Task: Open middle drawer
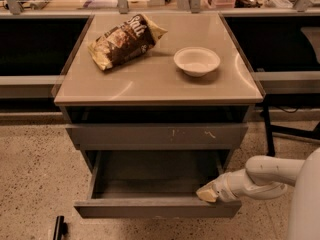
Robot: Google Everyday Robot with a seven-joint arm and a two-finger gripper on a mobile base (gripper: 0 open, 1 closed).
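Black object (59,228): narrow, on the speckled floor (35,174) just left of the open drawer's front, partly cut off by the lower edge of the view.
Middle drawer (155,209): grey and handleless, pulled well out of the cabinet toward the camera; its long flat front is the lowest front in view and its dark interior is open from above.
Gripper (207,194): pale tip at the right end of the middle drawer's front, touching the top edge there.
Jaws: whether open or closed cannot be told.
Arm (265,176): white, reaching in low from the right, level with the open drawer.
Upper drawer front (157,135): grey with white scratch marks toward its right end, set back in the cabinet above the open drawer.
Surface (150,86): tan and glossy, the cabinet's top.
Bowl (197,60): white, upright, right of centre on the surface.
Chip bag (125,41): brown and yellow, lying on its side toward the left rear of the surface, apart from the bowl.
Far counter (100,3): behind the cabinet, carrying upright metal posts and small clutter too indistinct to name.
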